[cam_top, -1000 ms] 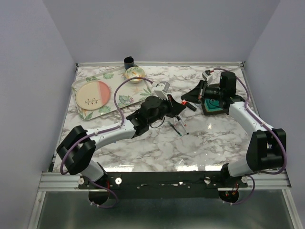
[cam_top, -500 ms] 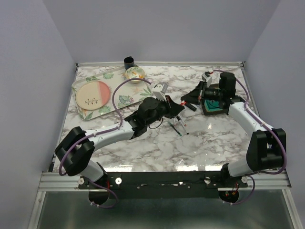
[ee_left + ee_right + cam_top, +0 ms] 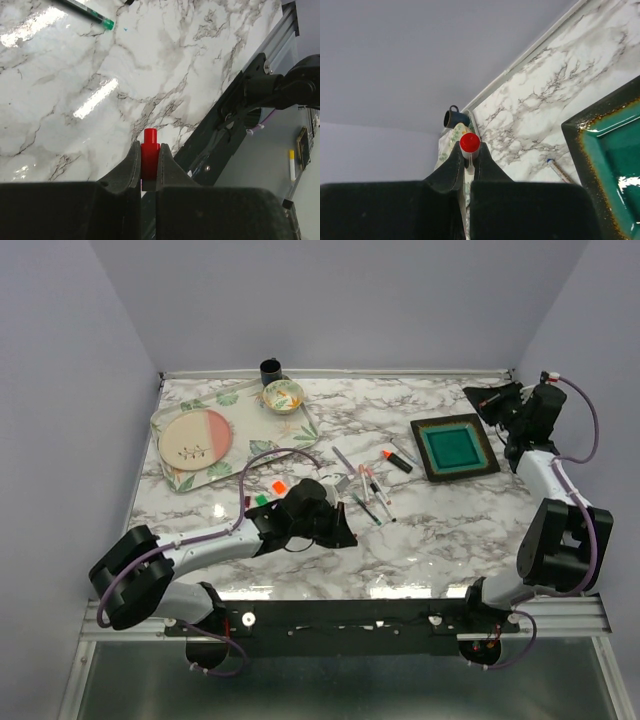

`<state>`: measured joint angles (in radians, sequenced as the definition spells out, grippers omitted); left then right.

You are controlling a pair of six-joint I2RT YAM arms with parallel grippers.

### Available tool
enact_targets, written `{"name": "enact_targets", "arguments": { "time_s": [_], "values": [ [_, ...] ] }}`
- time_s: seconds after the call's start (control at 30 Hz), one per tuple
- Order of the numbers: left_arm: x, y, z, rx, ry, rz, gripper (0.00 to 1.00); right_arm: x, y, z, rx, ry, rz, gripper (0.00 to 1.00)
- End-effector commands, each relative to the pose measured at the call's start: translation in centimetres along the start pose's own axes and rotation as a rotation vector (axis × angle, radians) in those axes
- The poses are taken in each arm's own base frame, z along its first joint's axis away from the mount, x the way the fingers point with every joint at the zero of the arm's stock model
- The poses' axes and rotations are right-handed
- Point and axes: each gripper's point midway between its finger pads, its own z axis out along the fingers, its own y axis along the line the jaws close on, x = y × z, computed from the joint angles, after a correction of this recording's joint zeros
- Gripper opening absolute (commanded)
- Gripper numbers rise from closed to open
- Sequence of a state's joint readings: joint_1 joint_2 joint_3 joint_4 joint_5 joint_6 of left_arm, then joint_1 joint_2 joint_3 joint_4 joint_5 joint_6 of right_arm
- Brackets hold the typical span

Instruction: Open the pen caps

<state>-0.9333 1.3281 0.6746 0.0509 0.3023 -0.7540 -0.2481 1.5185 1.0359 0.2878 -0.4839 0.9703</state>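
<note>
Marbled table (image 3: 440, 530) from above, strewn at mid-width with pens (image 3: 365, 490). Orange cap (image 3: 277, 485) and green cap (image 3: 261, 499) loose just left of them. Left gripper (image 3: 345, 537) low, near the front edge. Right gripper (image 3: 478, 394) up at the far right corner, beyond the green plate (image 3: 455, 445).

Left wrist: grips a red cap (image 3: 149, 157) tight between its fingers (image 3: 131, 165), above the marble near the front rail.

Right wrist: pinches a red-ended pen (image 3: 469, 143) between its fingers (image 3: 451, 170), with a mug (image 3: 454, 119) far behind.
</note>
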Motion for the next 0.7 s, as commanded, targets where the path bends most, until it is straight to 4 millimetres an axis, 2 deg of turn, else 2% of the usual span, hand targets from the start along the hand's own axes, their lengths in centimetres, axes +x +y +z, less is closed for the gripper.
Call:
{"name": "enact_targets", "arguments": {
  "time_s": [0.0, 0.07, 0.13, 0.17, 0.2, 0.23, 0.27, 0.3, 0.33, 0.37, 0.4, 0.43, 0.47, 0.57, 0.6, 0.67],
  "values": [
    [-0.9, 0.5, -1.9, -0.049, -0.021, 0.014, 0.0, 0.2, 2.3, 0.3, -0.084, -0.012, -0.099, 0.0],
    [-2.1, 2.1, -2.4, -0.108, -0.069, -0.014, 0.0, 1.5, 2.9, -0.2, -0.14, 0.058, -0.168, 0.01],
    [-3.9, 4.9, -3.6, -0.194, -0.145, -0.077, 0.0, 3.0, 3.1, -0.4, -0.214, 0.141, -0.298, 0.0],
    [-4.4, 5.9, -3.9, -0.218, -0.168, -0.089, 0.0, 4.8, 3.4, -0.9, -0.266, 0.235, -0.327, 0.0],
    [-5.1, 7.7, -4.7, -0.272, -0.196, -0.115, 0.0, 5.3, 3.5, -1.0, -0.302, 0.27, -0.424, 0.01],
    [-5.4, 8.8, -5.1, -0.316, -0.211, -0.129, 0.0, 6.3, 2.9, -0.9, -0.307, 0.324, -0.455, 0.01],
    [-5.9, 10.1, -5.5, -0.364, -0.236, -0.134, 0.0, 8.3, 1.9, -1.2, -0.274, 0.411, -0.449, 0.01],
    [-5.6, 11.4, -5.6, -0.408, -0.229, -0.146, 0.0, 9.3, 1.1, -1.1, -0.285, 0.45, -0.565, 0.01],
    [-6.1, 12.6, -6.1, -0.455, -0.246, -0.165, 0.0, 9.5, 0.9, -0.7, -0.272, 0.486, -0.606, 0.01],
    [-6.2, 13.8, -6.4, -0.51, -0.258, -0.163, 0.0, 11.6, 0.0, -1.1, -0.243, 0.57, -0.604, 0.01],
    [-5.9, 14.9, -6.5, -0.55, -0.25, -0.169, 0.0, 11.9, -0.5, -1.1, -0.242, 0.6, -0.688, 0.02],
    [-6.1, 15.8, -6.8, -0.58, -0.262, -0.183, 0.0, 12.0, -0.2, -0.8, -0.253, 0.618, -0.747, 0.03],
    [-6.2, 16.2, -7.0, -0.597, -0.269, -0.189, 0.0, 14.0, -1.5, -0.9, -0.212, 0.709, -0.757, 0.04],
    [-6.9, 18.1, -7.7, -0.677, -0.305, -0.206, 0.06, 15.4, -3.5, -0.7, -0.154, 0.797, -0.854, 0.05],
    [-7.0, 18.7, -7.8, -0.698, -0.31, -0.213, 0.08, 16.2, -3.5, -0.6, -0.163, 0.819, -0.896, 0.06],
    [-7.9, 19.5, -8.1, -0.724, -0.335, -0.225, 0.12, 16.5, -3.8, -0.3, -0.145, 0.826, -0.937, 0.06]
  ]
}}
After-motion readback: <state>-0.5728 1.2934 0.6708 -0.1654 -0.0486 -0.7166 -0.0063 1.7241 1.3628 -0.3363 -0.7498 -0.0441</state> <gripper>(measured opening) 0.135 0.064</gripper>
